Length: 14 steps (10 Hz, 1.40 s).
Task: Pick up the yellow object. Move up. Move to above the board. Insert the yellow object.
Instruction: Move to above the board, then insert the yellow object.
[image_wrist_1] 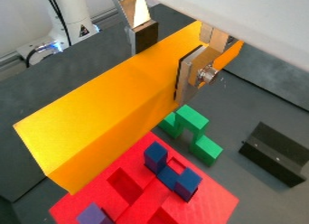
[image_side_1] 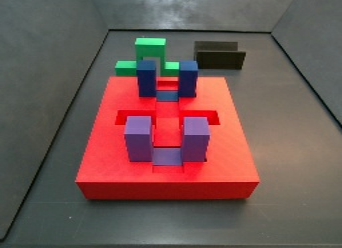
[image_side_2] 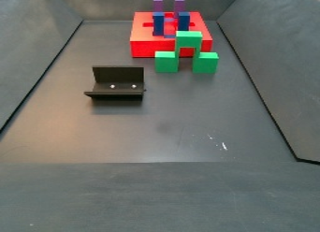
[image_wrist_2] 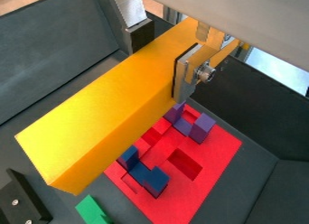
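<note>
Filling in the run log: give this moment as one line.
hand: shut on bar | bar: lifted, over board | board: channel empty | phase: before insert

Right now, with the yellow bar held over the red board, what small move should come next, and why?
Probably a slow, straight descent. In both wrist views the gripper is shut on the yellow object, and the board with its blue posts lies below. First check that the bar lines up with the channel; neither side view shows the gripper.
</note>
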Tool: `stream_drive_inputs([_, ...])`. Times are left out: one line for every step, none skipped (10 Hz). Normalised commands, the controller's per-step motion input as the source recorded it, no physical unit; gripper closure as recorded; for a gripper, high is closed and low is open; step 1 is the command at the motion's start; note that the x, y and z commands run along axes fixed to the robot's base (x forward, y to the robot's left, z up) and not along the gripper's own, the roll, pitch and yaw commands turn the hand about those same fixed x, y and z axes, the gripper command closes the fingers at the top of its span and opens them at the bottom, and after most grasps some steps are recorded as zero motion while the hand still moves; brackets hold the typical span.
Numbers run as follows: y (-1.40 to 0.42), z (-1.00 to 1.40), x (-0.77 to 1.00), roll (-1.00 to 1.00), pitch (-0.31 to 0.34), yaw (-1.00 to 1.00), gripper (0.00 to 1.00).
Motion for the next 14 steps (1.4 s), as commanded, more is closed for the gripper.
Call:
stream_drive_inputs([-0.17, 0.05, 0.11, 0.04, 0.04, 0.01, 1.0])
stream_drive_inputs([-0.19, -0.85, 0.17, 0.0, -0.191, 0.13, 1.0])
stream_drive_inputs([-0.18, -0.87, 0.25, 0.0, -0.179, 0.22, 1.0])
stream_drive_inputs([-0.23, -0.88, 0.31, 0.0, -0.181, 0.19, 1.0])
stream_drive_inputs([-0.23, -0.88, 0.31, 0.02, -0.183, 0.1, 1.0])
stream_drive_inputs([-0.16, -0.87, 0.29, 0.13, -0.116, 0.0, 1.0])
stream_drive_inputs([-0.21, -0.89, 0.3, 0.17, -0.076, 0.0, 1.0])
stream_drive_inputs([-0.2, -0.87, 0.23, 0.19, -0.08, 0.0, 1.0])
stream_drive_inputs([-0.16, -0.85, 0.11, 0.2, -0.096, 0.0, 1.0])
stream_drive_inputs([-0.07, -0.87, 0.0, 0.19, -0.104, 0.04, 1.0])
stream_drive_inputs([-0.02, -0.91, -0.01, 0.13, -0.136, 0.05, 1.0])
stream_drive_inputs([0.0, -0.95, -0.01, 0.08, -0.149, 0.0, 1.0])
stream_drive_inputs([0.0, -0.8, -0.11, 0.0, -0.146, 0.0, 1.0])
stream_drive_inputs([0.0, -0.52, -0.16, -0.14, -0.139, 0.0, 1.0])
